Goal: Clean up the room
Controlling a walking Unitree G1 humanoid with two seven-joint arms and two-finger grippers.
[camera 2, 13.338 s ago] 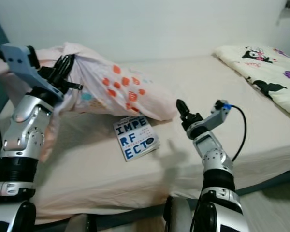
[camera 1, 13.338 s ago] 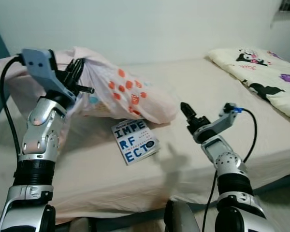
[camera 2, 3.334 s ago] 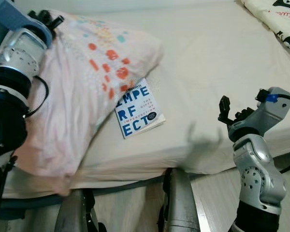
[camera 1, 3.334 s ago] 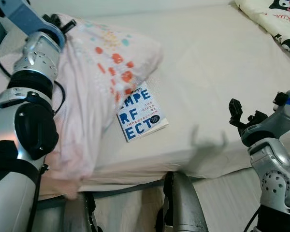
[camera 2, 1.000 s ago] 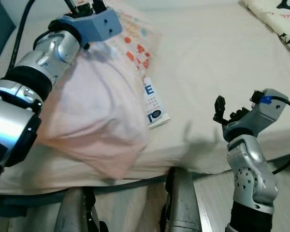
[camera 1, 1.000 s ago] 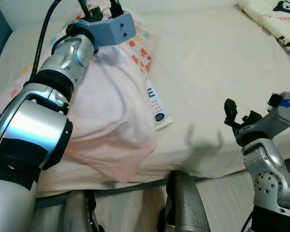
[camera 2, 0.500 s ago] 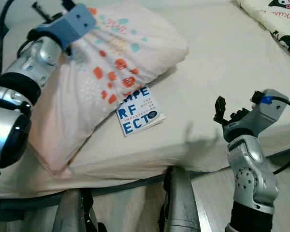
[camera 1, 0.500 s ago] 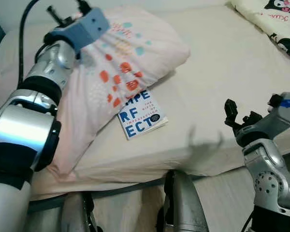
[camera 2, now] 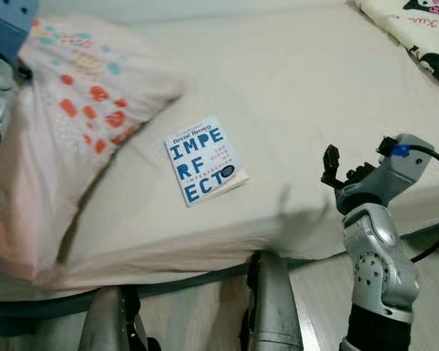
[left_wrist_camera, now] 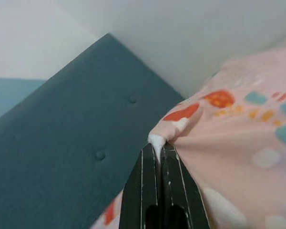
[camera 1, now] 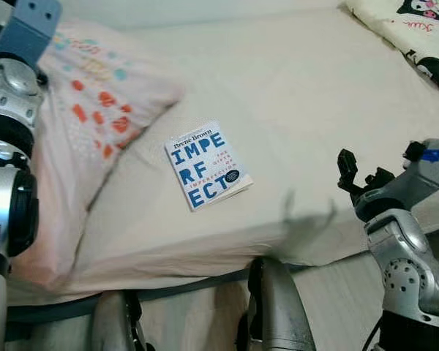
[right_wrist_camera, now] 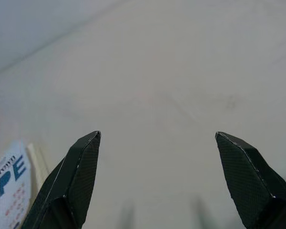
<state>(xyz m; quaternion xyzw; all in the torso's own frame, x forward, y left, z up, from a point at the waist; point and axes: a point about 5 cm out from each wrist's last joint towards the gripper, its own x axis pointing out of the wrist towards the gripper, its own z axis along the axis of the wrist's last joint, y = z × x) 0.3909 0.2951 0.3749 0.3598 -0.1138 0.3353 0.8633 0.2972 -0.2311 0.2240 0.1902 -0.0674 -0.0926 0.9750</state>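
On the cream-sheeted bed (camera 1: 307, 95), the pale pink pillow with orange and teal spots (camera 1: 80, 124) has swung away to the robot's left since half a second ago, fully uncovering the white paperback with bold blue letters (camera 1: 206, 168); the pillow's far corner is cut off by the frame edge. Right eye view: the right tool (camera 2: 335, 168) hovers to the right of the paperback. Left wrist view: the left tool (left_wrist_camera: 157, 164) is pressed together, pinching a pillow corner before a teal padded headboard (left_wrist_camera: 62, 143). Right wrist view: black fingers (right_wrist_camera: 81, 171) are spread wide above the sheet.
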